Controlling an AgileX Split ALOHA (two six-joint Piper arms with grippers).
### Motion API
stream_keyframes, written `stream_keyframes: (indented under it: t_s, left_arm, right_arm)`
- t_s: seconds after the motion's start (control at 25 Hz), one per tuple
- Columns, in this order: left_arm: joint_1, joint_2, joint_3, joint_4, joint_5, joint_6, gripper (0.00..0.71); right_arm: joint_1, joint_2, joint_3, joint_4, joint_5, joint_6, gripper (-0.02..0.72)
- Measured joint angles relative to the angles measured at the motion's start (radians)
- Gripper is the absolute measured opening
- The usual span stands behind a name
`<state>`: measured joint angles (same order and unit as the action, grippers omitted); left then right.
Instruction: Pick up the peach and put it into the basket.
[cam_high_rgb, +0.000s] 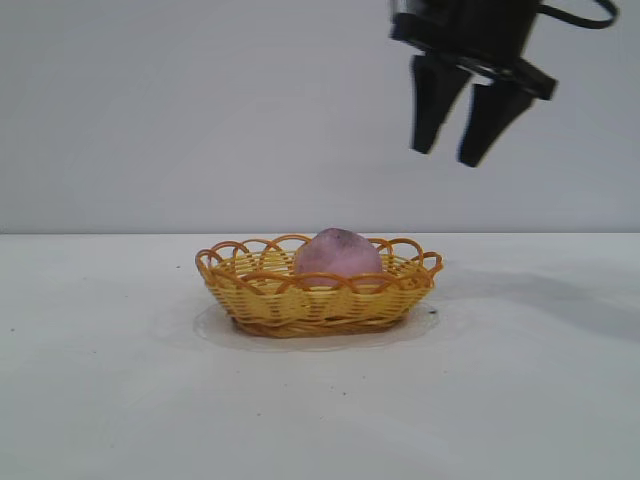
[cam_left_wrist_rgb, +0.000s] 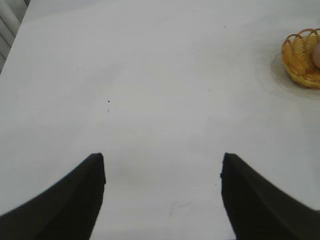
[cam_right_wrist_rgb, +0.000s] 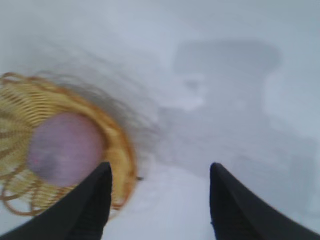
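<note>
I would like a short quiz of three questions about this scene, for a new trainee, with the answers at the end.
1. True or false: the peach lies inside the basket.
2. Where is the right tool in the exterior view? A) resting on the table beside the basket; B) in the air, above and to the right of the basket; C) closed around the peach.
3. Fill in the missing word: the left tool is open over bare table and holds ____.

Key:
1. True.
2. B. Its jaws are apart and empty.
3. Nothing.
</note>
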<state>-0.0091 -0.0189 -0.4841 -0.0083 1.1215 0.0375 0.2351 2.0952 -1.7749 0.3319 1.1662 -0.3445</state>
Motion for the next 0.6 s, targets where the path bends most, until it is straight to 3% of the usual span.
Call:
stream_keyframes:
  t_s: [0.12, 0.32, 0.6]
  left_arm:
    - [0.000, 0.000, 0.000, 0.000, 0.000, 0.000, 0.434]
    - [0.000, 0.000, 0.000, 0.000, 0.000, 0.000, 0.434]
    - [0.000, 0.000, 0.000, 0.000, 0.000, 0.000, 0.434]
  right_arm:
    - [-0.051, 0.000, 0.000, -0.053, 0.017, 0.012, 0.370]
    - [-0.112, 0.000, 0.000, -0.194, 0.044, 0.111, 0.370]
    - [-0.170, 0.000, 0.000, -0.241, 0.060, 0.172, 0.370]
